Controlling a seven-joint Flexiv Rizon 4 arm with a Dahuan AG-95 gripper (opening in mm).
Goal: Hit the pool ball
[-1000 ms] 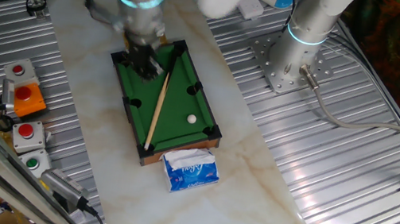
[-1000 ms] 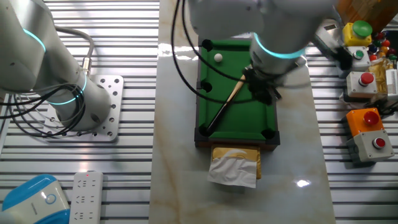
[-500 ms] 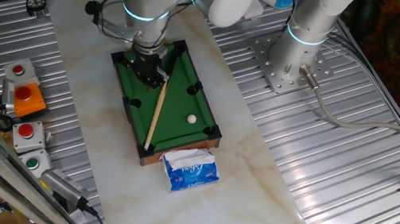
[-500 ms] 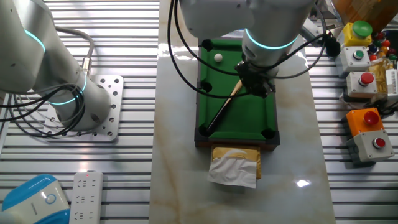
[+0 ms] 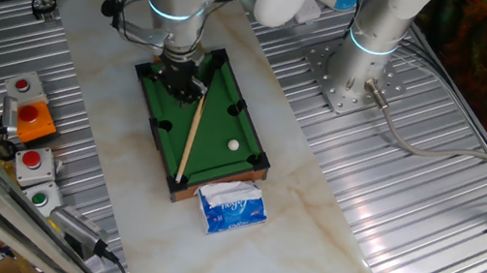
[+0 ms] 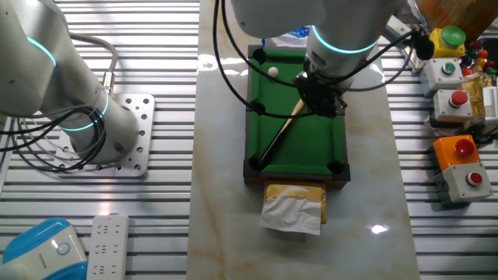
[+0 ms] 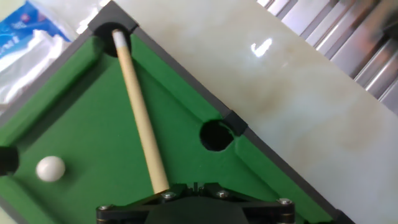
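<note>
The pool ball (image 5: 233,144) is a tiny white sphere on the green felt of the miniature pool table (image 5: 224,104). It also shows in the other fixed view (image 6: 273,71) and in the hand view (image 7: 50,168). A thin wooden cue stick (image 5: 190,138) lies diagonally on the felt, apart from the ball. My gripper (image 5: 183,86) hangs low over the table's middle, by the cue's middle. In the hand view the gripper (image 7: 194,186) has its jaws together, and the cue (image 7: 140,118) runs under its left side, not between the jaws.
A blue and white tissue pack (image 5: 232,205) lies against the table's near end. Button boxes (image 5: 29,118) stand at the left. A second arm's base (image 5: 357,71) is bolted at the back right. A side pocket (image 7: 216,135) lies just ahead of the gripper.
My gripper has shifted only slightly, staying above the cue's middle at the table's middle. The cue and the ball have not moved.
</note>
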